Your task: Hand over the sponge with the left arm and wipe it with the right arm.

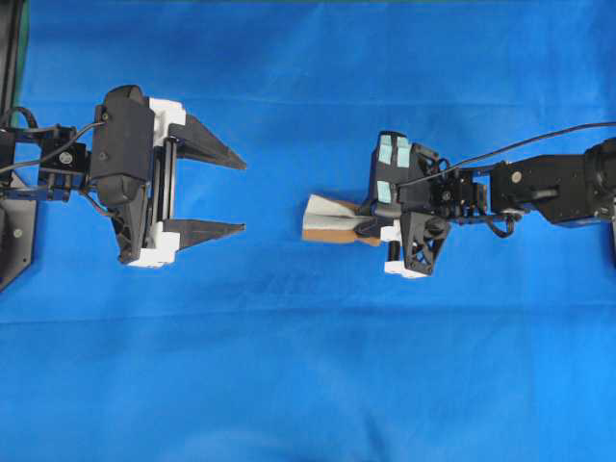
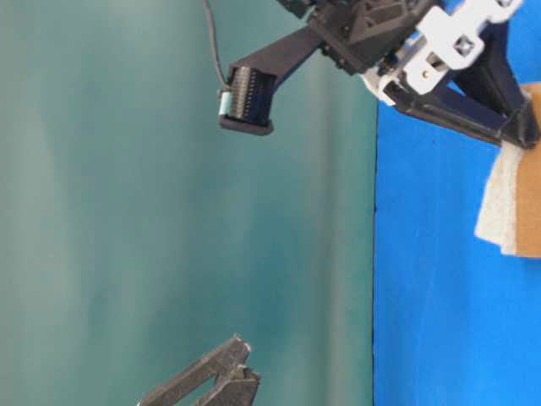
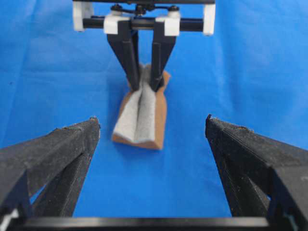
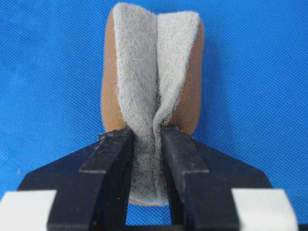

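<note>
The sponge (image 1: 332,219) lies on the blue cloth right of centre, folded lengthwise so that its pale grey top creases inward between tan-brown sides. My right gripper (image 1: 364,226), on the arm with teal patches, is shut on the sponge's near end. In the right wrist view both fingers (image 4: 113,154) pinch the grey crease of the sponge (image 4: 154,62). My left gripper (image 1: 243,196) stands wide open and empty, well to the left of the sponge, pointing at it. In the left wrist view the sponge (image 3: 142,113) and the right gripper (image 3: 144,86) lie ahead of the spread left fingers (image 3: 72,144).
Blue cloth (image 1: 308,385) covers the whole table. A dark arm base (image 1: 12,231) sits at the left edge. In the table-level view a green backdrop (image 2: 127,211) fills the left side and the sponge (image 2: 507,203) shows at the right edge.
</note>
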